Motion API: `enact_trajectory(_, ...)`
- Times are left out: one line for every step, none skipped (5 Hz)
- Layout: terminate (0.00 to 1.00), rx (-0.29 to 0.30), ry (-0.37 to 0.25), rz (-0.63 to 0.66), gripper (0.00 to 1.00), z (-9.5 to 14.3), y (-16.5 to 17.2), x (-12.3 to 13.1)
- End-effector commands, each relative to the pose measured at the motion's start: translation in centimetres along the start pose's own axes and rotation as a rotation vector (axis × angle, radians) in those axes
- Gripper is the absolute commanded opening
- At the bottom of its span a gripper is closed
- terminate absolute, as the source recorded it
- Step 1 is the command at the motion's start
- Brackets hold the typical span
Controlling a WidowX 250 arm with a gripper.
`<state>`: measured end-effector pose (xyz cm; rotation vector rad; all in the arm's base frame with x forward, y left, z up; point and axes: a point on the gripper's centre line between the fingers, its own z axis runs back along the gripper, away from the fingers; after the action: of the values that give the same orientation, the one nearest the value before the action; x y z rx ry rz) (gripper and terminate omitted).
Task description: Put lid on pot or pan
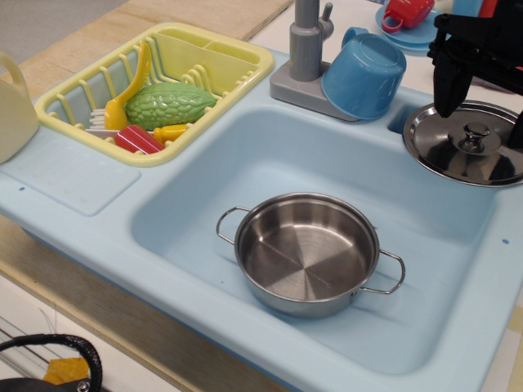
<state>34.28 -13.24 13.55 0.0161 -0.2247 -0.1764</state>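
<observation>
The hand [482,114] hung over the lid [467,145] at the right edge of the one view given, its fingers spread apart and empty, one dark finger [450,91] standing left of the knob [476,131] and the other cut off by the frame. The lid lay flat, knob up, on the rim of the sink [204,282] at the far right corner, not yet lifted. The pot [307,252] stood upright and empty in the basin, well apart from the lid, nearer the front. The step in hand looked to be the reach for the knob; the next move would call for lowering until the fingers flanked the knob, closing on it, then lifting and carrying the lid forward and left over the pot. The blue cup [365,72] lay tipped beside the faucet [306,39], near the lid's left side, and might be brushed on the way. The yellow rack [245,73] with its toy vegetable [170,102] sat well clear on the worktop.
</observation>
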Motion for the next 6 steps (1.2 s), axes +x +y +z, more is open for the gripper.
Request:
enact_trajectory(0.0, -0.025, -0.01, 0.02, 1.0, 0.5, 0.6, 0.5)
enact_trajectory(0.0, -0.033, -0.003, 0.033, 0.0, 0.0, 0.6, 0.4)
enact_trajectory(0.0, -0.044, 0.014, 0.043, 0.0, -0.2, 0.6, 0.3)
enact_trajectory(0.0, -0.053, 0.019, 0.055, 0.0, -0.4, 0.7, 0.0)
enact_trajectory(0.0, -0.056, 0.018, 0.069, 0.0, -0.5, 0.7, -0.4)
enact_trajectory(0.0, -0.028, 0.046, 0.124, 0.0, 1.0, 0.3, -1.6)
